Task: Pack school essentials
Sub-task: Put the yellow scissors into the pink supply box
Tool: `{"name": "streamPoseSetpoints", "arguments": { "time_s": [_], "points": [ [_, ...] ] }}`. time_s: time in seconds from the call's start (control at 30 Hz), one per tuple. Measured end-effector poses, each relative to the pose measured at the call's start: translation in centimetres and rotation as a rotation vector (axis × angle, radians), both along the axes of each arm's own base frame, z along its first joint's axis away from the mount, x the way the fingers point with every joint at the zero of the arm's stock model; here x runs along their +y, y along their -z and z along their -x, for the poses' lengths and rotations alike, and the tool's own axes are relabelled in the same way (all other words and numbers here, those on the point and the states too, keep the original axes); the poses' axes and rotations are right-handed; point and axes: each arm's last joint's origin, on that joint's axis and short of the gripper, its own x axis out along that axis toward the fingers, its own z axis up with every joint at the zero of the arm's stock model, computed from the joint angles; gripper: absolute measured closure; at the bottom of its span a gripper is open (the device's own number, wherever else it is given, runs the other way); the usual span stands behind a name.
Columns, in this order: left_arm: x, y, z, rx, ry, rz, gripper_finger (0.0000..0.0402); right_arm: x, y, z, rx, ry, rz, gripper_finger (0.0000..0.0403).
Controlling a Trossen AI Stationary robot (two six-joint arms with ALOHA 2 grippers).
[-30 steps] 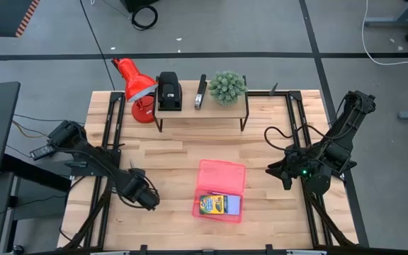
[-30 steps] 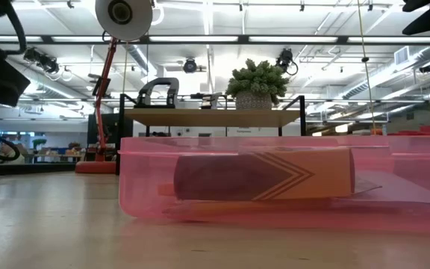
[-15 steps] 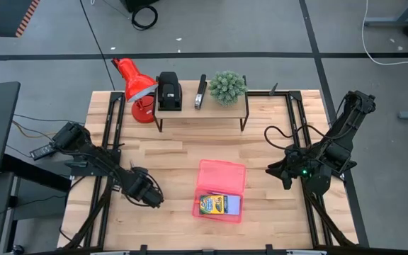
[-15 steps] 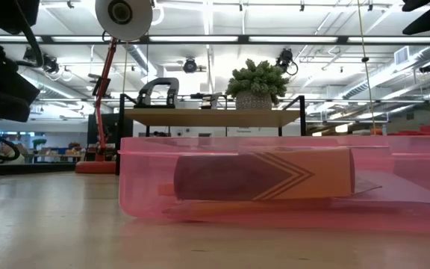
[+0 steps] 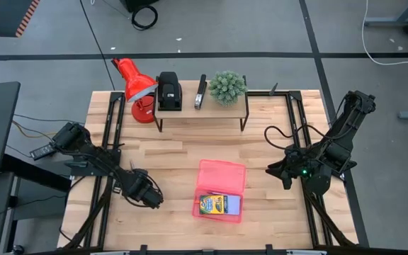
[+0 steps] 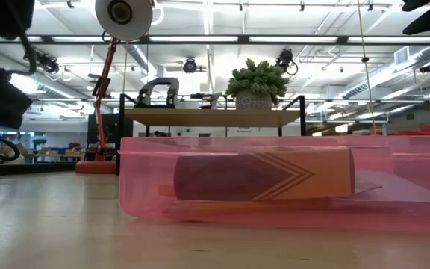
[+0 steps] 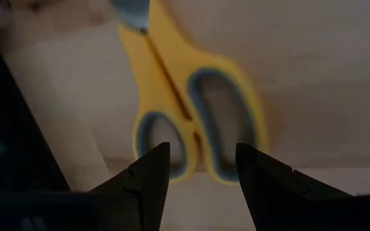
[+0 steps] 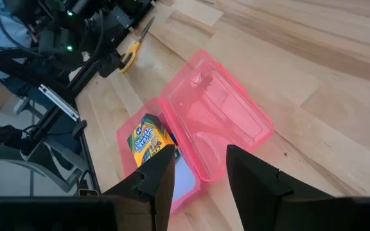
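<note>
Yellow-handled scissors (image 7: pixel 194 109) lie flat on the wooden table at the near left. My left gripper (image 7: pixel 198 170) points down over their handle loops, open, one finger on either side of the loops' end; whether it touches them I cannot tell. In the high view my left gripper (image 5: pixel 144 195) hides most of the scissors. A pink box (image 5: pixel 220 188) lies open in the near middle, with the crayon box (image 5: pixel 214 205) and a pale notepad (image 5: pixel 233 205) in it. My right gripper (image 8: pixel 201 167) hangs open above the table's right side, well clear of the box.
A low shelf (image 5: pixel 200 110) at the far edge carries two black desk devices (image 5: pixel 168 92) and a potted plant (image 5: pixel 227 86). A red lamp (image 5: pixel 134 81) stands beside it on the left. Bare wood lies between the shelf and the pink box (image 6: pixel 275 179).
My left gripper has sunk a little toward the scissors, still open. The pink box and its contents have stayed where they were.
</note>
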Motion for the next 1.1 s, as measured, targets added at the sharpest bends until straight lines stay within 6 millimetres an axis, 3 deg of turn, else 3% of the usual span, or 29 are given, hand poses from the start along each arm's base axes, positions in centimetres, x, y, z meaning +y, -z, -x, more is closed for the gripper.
{"name": "streamPoseSetpoints", "arguments": {
  "time_s": [0.13,0.53,0.93,1.1],
  "points": [
    [-0.05,0.96,0.40,-0.020,-0.005,0.058,0.0214,0.05,-0.03,-0.02,-0.002,-0.003,-0.009,0.0256],
    [0.41,1.25,0.00,-0.030,0.021,0.100,0.0232,0.06,-0.03,-0.02,0.000,-0.004,-0.009,0.0256],
    [0.43,1.32,-0.17,-0.047,0.054,0.106,0.0305,0.04,-0.01,-0.01,0.002,-0.006,-0.005,0.0256],
    [0.27,0.98,-0.46,-0.054,0.063,0.094,0.0314,-0.01,0.02,0.02,0.005,-0.005,0.006,0.0256]
  ]
}}
